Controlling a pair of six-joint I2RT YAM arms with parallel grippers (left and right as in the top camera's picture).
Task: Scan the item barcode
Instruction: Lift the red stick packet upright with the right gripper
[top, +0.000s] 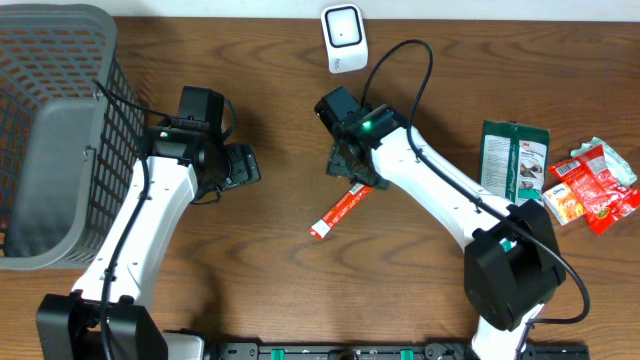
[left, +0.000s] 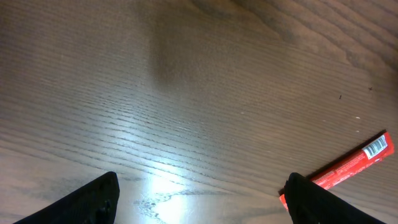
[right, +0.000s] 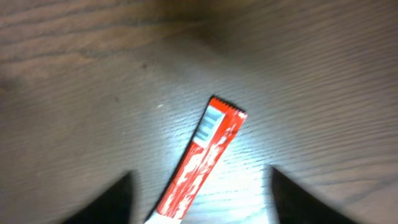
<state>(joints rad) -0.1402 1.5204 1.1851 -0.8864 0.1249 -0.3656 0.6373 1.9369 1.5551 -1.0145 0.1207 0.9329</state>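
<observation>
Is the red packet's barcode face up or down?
Face up: the red stick packet lies on the table, barcode showing at its end in both wrist views.

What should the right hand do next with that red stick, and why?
Probably drop straight down and close on the stick. The right hand hovers open over it, the stick lies flat on the table with neither finger touching it, and the scanner stands at the far edge, so it likely needs picking up first.
</observation>
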